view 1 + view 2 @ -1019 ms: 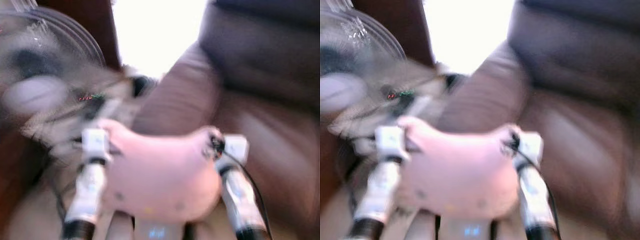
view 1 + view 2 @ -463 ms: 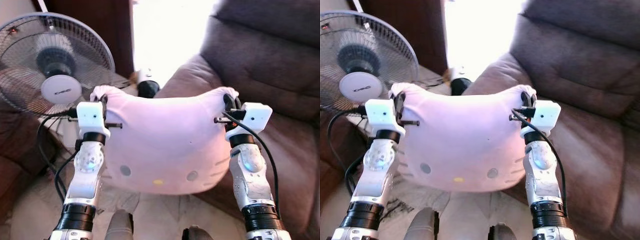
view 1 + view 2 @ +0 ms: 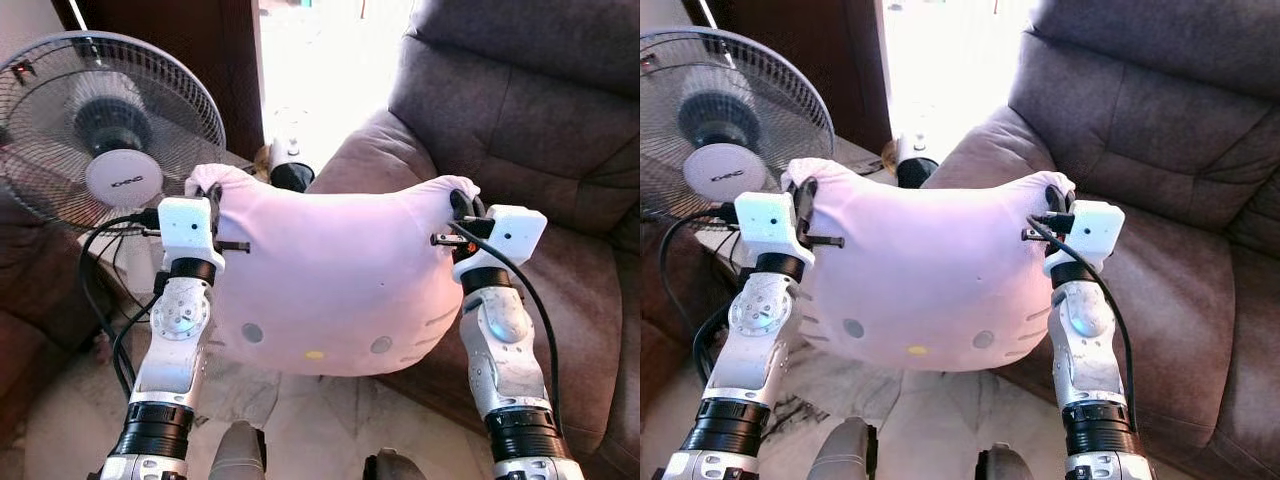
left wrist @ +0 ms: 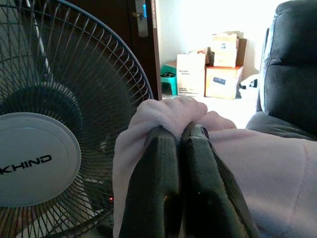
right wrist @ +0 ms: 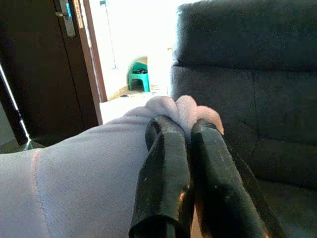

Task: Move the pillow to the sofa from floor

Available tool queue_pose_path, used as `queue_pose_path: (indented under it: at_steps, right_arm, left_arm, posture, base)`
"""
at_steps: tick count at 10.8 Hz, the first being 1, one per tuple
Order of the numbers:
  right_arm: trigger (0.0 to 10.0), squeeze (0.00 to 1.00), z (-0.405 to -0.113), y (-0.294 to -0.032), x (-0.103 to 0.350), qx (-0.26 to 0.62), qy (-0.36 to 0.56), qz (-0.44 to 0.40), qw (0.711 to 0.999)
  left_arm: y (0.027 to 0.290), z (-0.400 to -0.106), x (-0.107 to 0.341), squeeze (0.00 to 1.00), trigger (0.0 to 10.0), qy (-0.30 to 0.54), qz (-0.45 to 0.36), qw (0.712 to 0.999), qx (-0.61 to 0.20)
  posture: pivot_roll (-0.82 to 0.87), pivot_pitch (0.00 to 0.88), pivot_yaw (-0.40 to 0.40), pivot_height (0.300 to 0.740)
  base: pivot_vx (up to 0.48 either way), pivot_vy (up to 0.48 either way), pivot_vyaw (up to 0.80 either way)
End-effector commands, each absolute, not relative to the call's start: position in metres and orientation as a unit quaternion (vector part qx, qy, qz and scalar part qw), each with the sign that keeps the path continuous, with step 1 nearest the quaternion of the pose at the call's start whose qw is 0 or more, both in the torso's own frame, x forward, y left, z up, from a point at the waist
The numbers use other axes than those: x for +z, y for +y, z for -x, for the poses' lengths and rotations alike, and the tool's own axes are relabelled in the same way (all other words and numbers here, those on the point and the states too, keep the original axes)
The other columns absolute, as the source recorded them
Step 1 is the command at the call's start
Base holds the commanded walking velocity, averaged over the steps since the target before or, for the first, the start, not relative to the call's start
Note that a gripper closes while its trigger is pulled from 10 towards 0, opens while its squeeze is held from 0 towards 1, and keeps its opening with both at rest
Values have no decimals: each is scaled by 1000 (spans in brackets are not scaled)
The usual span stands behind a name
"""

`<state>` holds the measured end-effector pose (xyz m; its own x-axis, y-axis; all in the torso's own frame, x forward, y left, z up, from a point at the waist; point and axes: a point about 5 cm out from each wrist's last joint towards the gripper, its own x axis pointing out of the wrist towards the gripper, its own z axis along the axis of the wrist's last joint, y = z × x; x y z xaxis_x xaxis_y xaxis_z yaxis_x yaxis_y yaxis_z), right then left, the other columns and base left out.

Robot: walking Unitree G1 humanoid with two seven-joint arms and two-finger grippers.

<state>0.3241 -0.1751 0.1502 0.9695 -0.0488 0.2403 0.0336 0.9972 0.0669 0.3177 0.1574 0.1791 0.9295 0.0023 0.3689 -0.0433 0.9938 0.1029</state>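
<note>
A brown sofa [image 3: 520,130] is seen ahead and to the right of both hands. A standing fan [image 3: 110,130] is seen beyond the left hand [image 4: 181,136]. The pink cat-face pillow [image 3: 335,280] is held up off the floor betw. the hands, each ear pinched: left hand and right hand [image 5: 188,131] both clamped on it.

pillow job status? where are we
Done: the pillow is off the floor, held up between both arms. In hand: the left gripper pinches one top corner and the right gripper the other, so the pillow hangs in front of the sofa, next to the fan. Left: carry it over the sofa seat, set it down and let go.
</note>
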Motion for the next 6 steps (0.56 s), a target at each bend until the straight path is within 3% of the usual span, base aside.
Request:
queue_pose_path:
  at_steps: [1, 6]
  right_arm:
    - [10000, 0, -326, -182, 168, -35, -158, -38, 986]
    - [10000, 0, -331, -178, 175, -32, -163, -40, 985]
  left_arm:
    - [154, -321, 193, 0, 10000, -211, -47, 976, 6]
    - [149, -326, 196, 0, 10000, -215, -46, 975, -10]
  posture:
    - [77, 68, -47, 696]
    - [81, 31, -42, 696]
  base:
    - [0, 0, 0]
    - [0, 0, 0]
